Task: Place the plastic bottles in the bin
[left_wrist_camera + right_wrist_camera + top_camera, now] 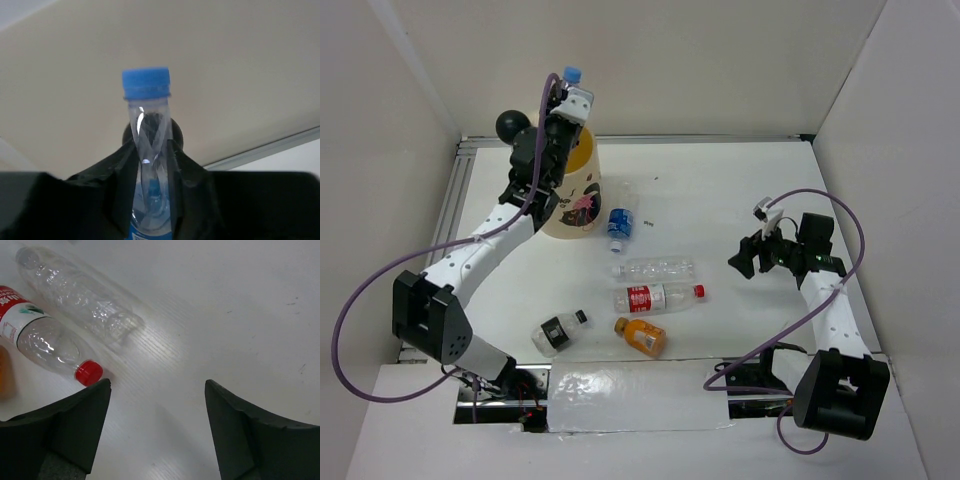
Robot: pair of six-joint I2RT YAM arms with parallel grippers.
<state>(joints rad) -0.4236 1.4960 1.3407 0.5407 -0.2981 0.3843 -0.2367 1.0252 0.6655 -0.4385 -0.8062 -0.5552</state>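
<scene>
My left gripper [567, 95] is shut on a clear bottle with a blue cap [572, 74] and holds it neck-up over the cream-yellow bin [588, 170] at the back left. In the left wrist view the bottle [146, 125] stands between my dark fingers [150, 200]. On the table lie a blue-label bottle [620, 222], a plain clear one [655, 268], a red-label one [658, 297], a short orange one [642, 336] and a black-label one [560, 331]. My right gripper [745, 258] is open and empty [156, 385], right of the red cap [89, 372].
One black ball ear [512, 125] of the bin shows left of my left wrist. White walls close the table at the back and both sides. A metal rail [460, 180] runs along the left and back edges. A taped white strip [630, 395] lies at the near edge.
</scene>
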